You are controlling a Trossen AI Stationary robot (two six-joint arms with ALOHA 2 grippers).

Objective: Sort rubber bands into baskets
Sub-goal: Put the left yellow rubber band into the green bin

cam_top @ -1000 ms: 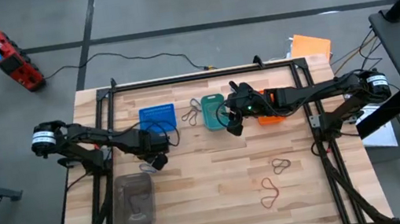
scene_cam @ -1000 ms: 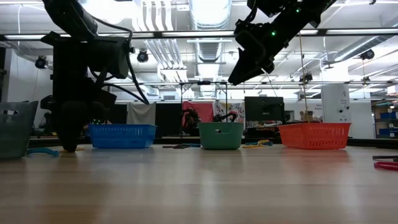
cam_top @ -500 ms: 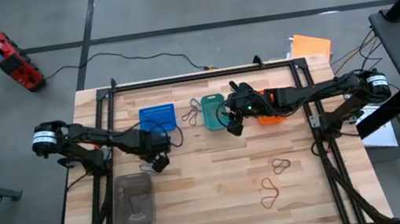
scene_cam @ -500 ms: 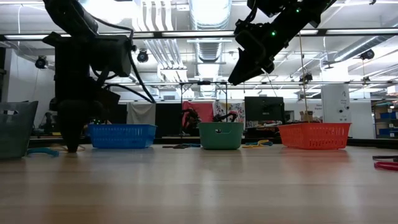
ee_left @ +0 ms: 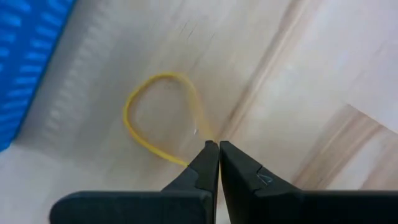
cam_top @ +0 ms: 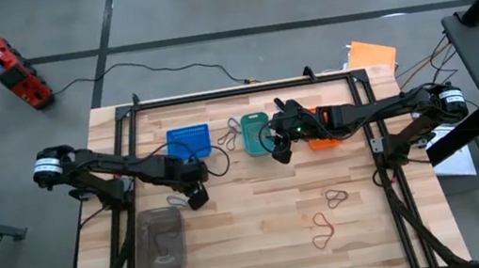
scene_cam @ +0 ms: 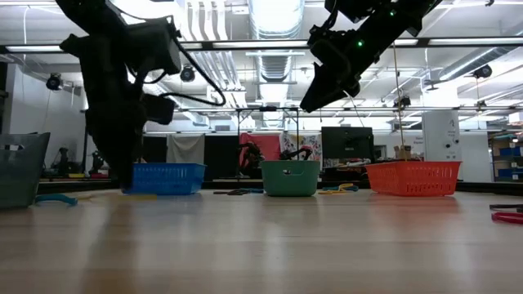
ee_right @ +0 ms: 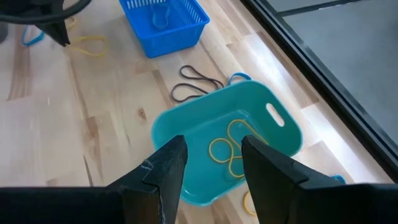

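Three baskets are sitting in a row along the far side of the tabletop (cam_top: 261, 216) in the high view: blue basket (cam_top: 188, 142), teal basket (cam_top: 255, 134), orange basket (cam_top: 323, 140). We are working the left claw (cam_top: 198, 197) just in front of the blue basket, nearer it than the right claw (cam_top: 278, 154), which is waiting by the teal basket.

Looking level from the low view, we are seeing the left arm standing down beside the blue basket.

Through the left wrist view, the left claw's fingers (ee_left: 205, 165) are pressed together, pinching one end of a yellow rubber band (ee_left: 155, 118); the loop is stretching ahead toward the blue basket.

Through the right wrist view, the right claw (ee_right: 211, 168) is spread and holding nothing, hanging above the teal basket with yellow bands (ee_right: 227, 149) inside.
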